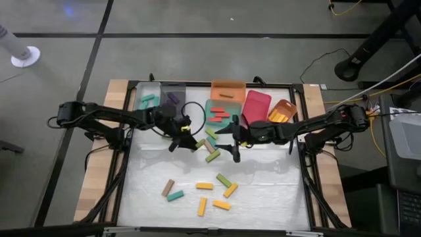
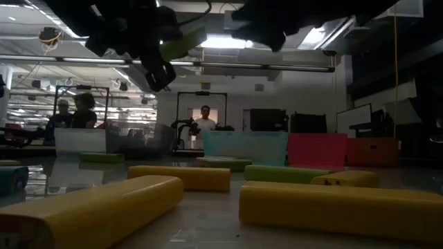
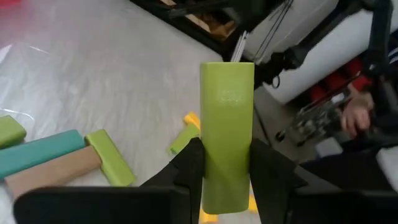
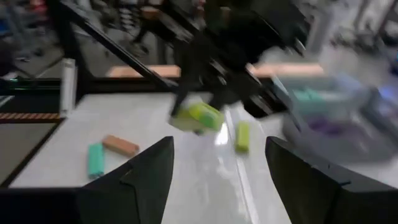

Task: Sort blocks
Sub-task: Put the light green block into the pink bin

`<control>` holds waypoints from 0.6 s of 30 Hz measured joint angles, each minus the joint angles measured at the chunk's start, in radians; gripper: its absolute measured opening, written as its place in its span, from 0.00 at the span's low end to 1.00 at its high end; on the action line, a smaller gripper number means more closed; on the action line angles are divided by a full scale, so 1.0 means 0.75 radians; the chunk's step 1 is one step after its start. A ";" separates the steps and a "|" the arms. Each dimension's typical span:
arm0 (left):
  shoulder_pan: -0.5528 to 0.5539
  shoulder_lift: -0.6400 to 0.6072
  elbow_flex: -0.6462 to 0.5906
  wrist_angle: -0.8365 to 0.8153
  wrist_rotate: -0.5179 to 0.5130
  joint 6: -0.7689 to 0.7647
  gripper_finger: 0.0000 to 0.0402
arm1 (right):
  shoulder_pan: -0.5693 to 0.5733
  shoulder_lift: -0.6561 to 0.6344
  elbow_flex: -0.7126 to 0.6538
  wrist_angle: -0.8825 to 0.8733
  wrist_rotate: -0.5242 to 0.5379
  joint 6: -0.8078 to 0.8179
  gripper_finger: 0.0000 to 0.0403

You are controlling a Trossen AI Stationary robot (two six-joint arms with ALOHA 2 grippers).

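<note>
My left gripper (image 3: pixel 227 180) pinches a green block (image 3: pixel 227 130) above the table's middle, several blocks already binned, about ten still loose toward the near edge.

A: What colour is the block (image 3: pixel 227 134) between the dark fingers (image 3: pixel 189 165)?
B: Olive green. On the white table (image 1: pixel 263 191) lie yellow blocks (image 1: pixel 222 205), a teal one (image 1: pixel 175 195) and a brown one (image 1: pixel 168 187).
A: And the bins?
B: Orange (image 1: pixel 228 87), red (image 1: pixel 257 105), teal (image 1: pixel 214 107).
</note>
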 joint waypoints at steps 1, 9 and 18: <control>0.003 0.000 -0.001 0.010 0.003 -0.014 0.22 | 0.000 0.000 0.001 0.026 -0.020 -0.032 0.63; -0.012 0.001 0.000 0.100 0.121 -0.128 0.22 | -0.009 0.030 0.081 0.081 -0.079 -0.150 0.63; -0.055 0.001 0.000 0.166 0.137 -0.196 0.23 | -0.065 0.234 0.353 -0.120 -0.429 -0.183 0.63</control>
